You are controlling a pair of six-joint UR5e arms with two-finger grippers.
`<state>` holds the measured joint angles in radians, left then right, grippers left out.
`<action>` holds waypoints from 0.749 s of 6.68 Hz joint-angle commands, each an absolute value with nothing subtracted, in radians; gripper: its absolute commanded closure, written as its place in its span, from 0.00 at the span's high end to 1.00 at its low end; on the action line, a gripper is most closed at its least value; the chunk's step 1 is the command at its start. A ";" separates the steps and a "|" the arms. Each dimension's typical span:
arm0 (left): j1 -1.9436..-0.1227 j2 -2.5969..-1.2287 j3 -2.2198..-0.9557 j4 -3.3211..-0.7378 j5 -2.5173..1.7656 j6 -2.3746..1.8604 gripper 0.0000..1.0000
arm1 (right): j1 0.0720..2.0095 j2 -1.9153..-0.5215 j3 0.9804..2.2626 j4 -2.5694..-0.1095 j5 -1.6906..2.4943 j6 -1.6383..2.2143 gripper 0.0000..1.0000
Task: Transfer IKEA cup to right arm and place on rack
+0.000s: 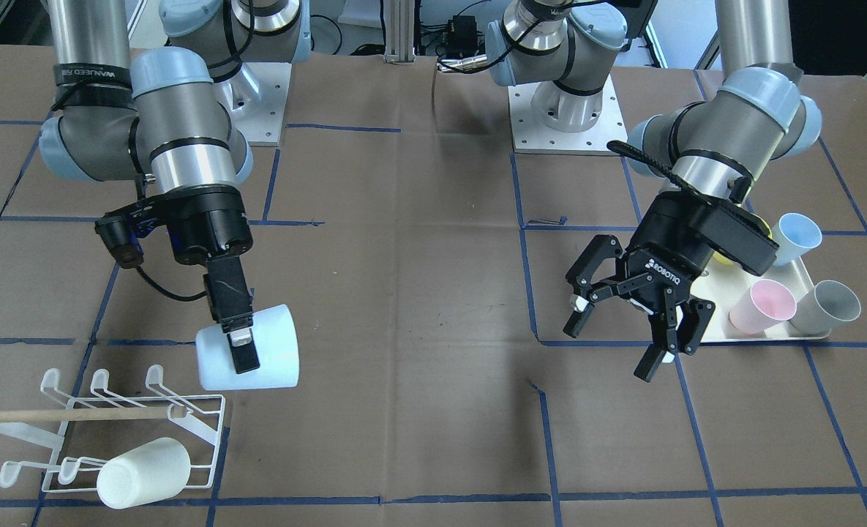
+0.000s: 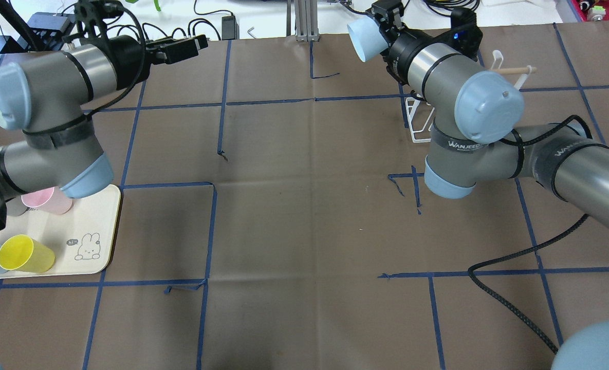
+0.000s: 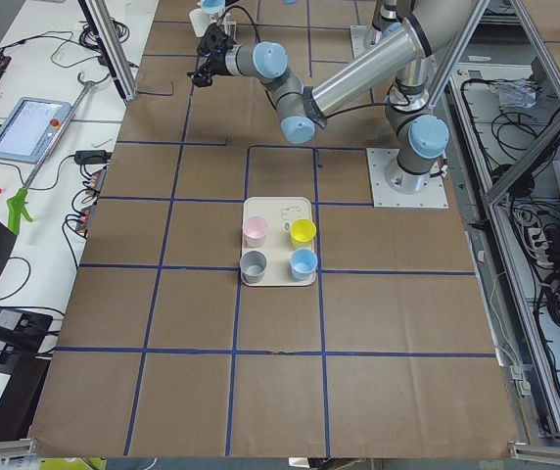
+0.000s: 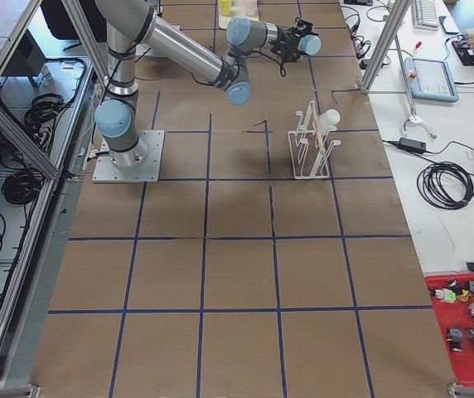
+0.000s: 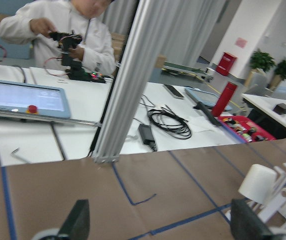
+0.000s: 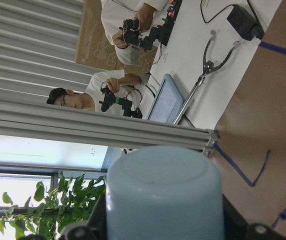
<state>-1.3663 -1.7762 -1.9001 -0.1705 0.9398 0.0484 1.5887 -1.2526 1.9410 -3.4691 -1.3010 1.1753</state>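
My right gripper [image 1: 246, 353] is shut on a pale-blue IKEA cup [image 1: 276, 351] and holds it on its side in the air, just above and to the right of the rack in the front-facing view. The cup fills the lower middle of the right wrist view [image 6: 163, 195] and shows at the table's far edge overhead [image 2: 364, 38]. The white wire rack [image 1: 199, 432] with a wooden dowel [image 1: 74, 415] carries a white cup [image 1: 144, 472] on a front prong. My left gripper [image 1: 620, 344] is open and empty, hanging beside the tray; its fingers [image 5: 80, 220] show spread apart in the left wrist view.
A cream tray [image 1: 762, 337] holds a pink cup [image 1: 762, 306], a grey cup [image 1: 828, 307], a blue cup [image 1: 795, 238] and a yellow cup [image 2: 25, 253]. The brown table carries blue tape lines [image 1: 528, 293]. An aluminium post [image 5: 128, 75] stands at the far edge.
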 commanded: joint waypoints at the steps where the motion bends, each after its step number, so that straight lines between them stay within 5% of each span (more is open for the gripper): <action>1: -1.471 -1.703 -1.666 -0.775 1.258 0.048 0.99 | 1.507 -1.241 1.889 -3.468 -1.305 0.905 0.29; 3: -1.479 -1.710 -1.458 -1.352 1.368 0.048 0.99 | 1.432 -1.200 1.865 -3.470 -1.302 0.624 0.26; 5: -1.486 -1.700 -1.462 -1.535 1.475 0.046 0.99 | 1.335 -1.165 1.807 -3.470 -1.286 0.359 0.26</action>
<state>-1.4820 -1.7054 -1.4651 -1.4258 1.4277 0.0472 1.3880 -1.1898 1.8374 -3.4700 -1.2966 0.5116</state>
